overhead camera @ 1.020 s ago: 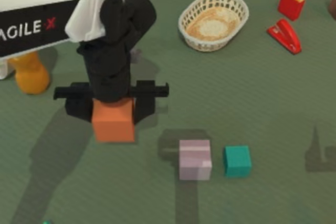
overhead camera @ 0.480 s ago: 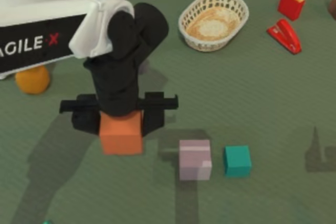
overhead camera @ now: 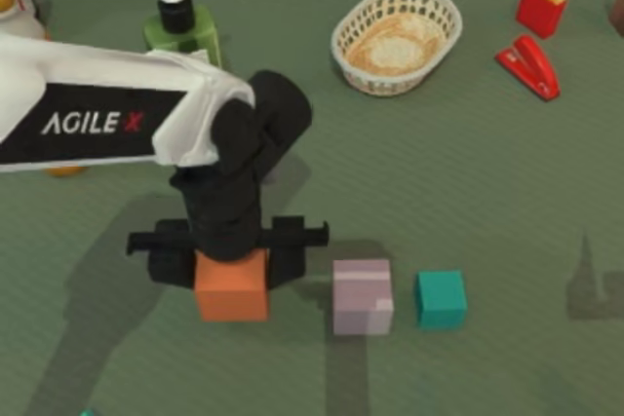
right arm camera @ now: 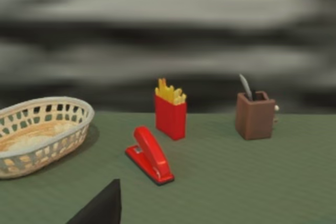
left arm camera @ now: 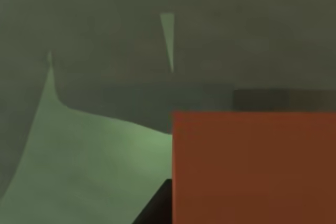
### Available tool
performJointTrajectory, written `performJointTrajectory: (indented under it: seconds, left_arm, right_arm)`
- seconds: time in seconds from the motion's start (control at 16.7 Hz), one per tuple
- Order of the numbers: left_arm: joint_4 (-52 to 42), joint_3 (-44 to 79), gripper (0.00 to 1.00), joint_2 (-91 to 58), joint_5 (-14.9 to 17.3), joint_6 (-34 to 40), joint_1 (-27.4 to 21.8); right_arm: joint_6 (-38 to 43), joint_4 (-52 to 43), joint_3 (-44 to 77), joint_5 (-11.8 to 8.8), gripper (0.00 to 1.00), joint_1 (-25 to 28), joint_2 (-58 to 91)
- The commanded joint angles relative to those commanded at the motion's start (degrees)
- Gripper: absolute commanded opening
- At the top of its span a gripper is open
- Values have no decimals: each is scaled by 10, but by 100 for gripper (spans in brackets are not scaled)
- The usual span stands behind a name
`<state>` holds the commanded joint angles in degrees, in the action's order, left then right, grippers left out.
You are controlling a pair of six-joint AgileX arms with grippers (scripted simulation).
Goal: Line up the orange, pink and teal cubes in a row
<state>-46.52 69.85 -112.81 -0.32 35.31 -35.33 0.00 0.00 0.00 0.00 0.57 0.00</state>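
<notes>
Item: orange cube (overhead camera: 232,289) pinched in the left gripper (overhead camera: 230,262) jaws, low over the table (overhead camera: 487,192), just left of the pink cube (overhead camera: 363,296).
Risk: a release while tilted or short of the line leaves it skewed or gapped; drifting right would nudge pink into the teal cube (overhead camera: 441,299). Right gripper: only a finger in view, jaws unknown.
</notes>
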Motion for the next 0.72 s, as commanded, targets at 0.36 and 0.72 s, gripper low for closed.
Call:
performJointTrajectory:
  seconds: [0.36,0.72]
  left_arm:
    - [2,-2,15,-1,0,0,0]
    - [2,-2,60,-1,0,0,0]
  right_arm:
    - [0,0,0,0,100,0,0]
    - [0,0,0,0,100,0,0]
